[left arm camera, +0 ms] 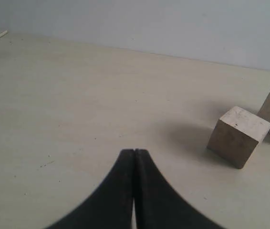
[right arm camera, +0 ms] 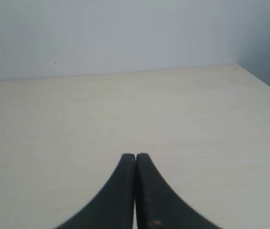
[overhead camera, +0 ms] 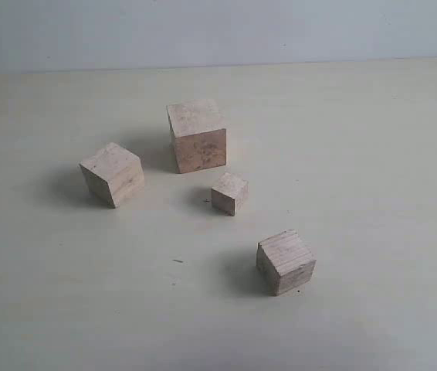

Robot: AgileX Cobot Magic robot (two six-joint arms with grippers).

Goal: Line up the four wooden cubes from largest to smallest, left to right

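Wood is judged light, rigid, not slippery; opposite flat faces should be pinched. Largest cube (overhead camera: 196, 135) is set toward far edge, smallest cube (overhead camera: 229, 193) mid-table. Left gripper (left arm camera: 134, 151) and right gripper (right arm camera: 135, 155) are pressed closed, nothing held.

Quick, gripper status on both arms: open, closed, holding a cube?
Left gripper: closed, holding nothing.
Right gripper: closed, holding nothing.
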